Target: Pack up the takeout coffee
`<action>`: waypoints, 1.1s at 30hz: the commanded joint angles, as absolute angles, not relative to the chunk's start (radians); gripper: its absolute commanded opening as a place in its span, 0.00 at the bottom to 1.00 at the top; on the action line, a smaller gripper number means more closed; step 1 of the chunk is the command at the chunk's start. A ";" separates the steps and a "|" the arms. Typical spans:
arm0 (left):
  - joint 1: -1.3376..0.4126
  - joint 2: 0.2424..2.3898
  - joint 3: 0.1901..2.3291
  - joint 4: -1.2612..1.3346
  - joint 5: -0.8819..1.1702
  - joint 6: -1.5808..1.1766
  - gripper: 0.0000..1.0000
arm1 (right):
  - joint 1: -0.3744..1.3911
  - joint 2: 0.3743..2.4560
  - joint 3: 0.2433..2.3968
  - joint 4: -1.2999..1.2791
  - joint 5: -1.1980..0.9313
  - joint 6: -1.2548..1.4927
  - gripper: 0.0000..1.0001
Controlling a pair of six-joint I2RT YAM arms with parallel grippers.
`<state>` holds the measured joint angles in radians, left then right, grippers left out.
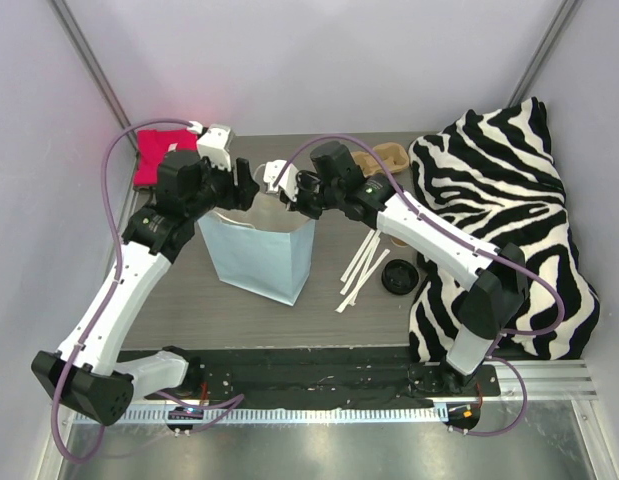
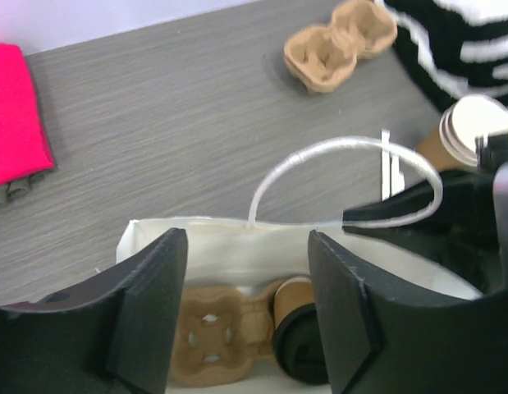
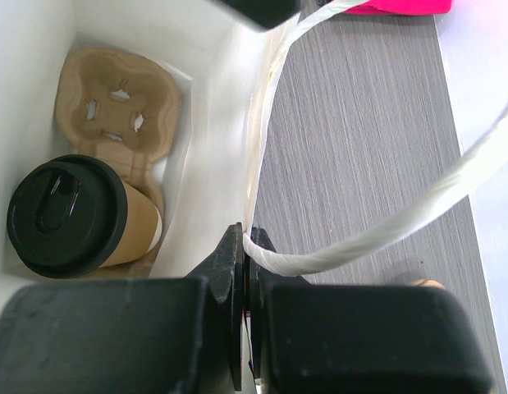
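Takeout coffee (image 3: 69, 215), where is it?
— Inside the light blue bag (image 1: 259, 260), black lid on, against a pulp carrier (image 3: 118, 98).
— And the grippers?
— The right gripper (image 3: 247, 250) pinches the bag's white handle (image 3: 360, 238). The left gripper (image 2: 247, 246) hangs over the bag's mouth, jaws apart.

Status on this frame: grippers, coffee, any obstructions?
Left gripper open over paper bag mouth. Right gripper shut on white handle. Takeout coffee lidded, inside paper bag with cup carrier. Nothing blocking.

takeout coffee (image 3: 69, 215) in bag (image 1: 259, 262) (against carrier (image 3: 114, 98)) | cloth (image 1: 509, 200) right of bag
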<state>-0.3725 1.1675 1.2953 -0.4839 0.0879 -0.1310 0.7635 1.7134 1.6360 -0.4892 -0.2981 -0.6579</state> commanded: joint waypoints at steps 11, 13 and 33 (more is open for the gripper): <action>-0.370 1.124 1.373 -0.319 -0.190 -0.278 0.76 | 0.752 1.746 1.704 -0.465 -0.290 -0.730 0.01; -0.368 1.126 1.376 -0.319 -0.209 -0.252 0.77 | 0.746 1.753 1.720 -0.457 -0.291 -0.742 0.01; -0.370 1.055 1.304 -0.357 -0.279 -0.210 0.81 | 0.745 1.732 1.867 -0.499 -0.363 -0.608 0.61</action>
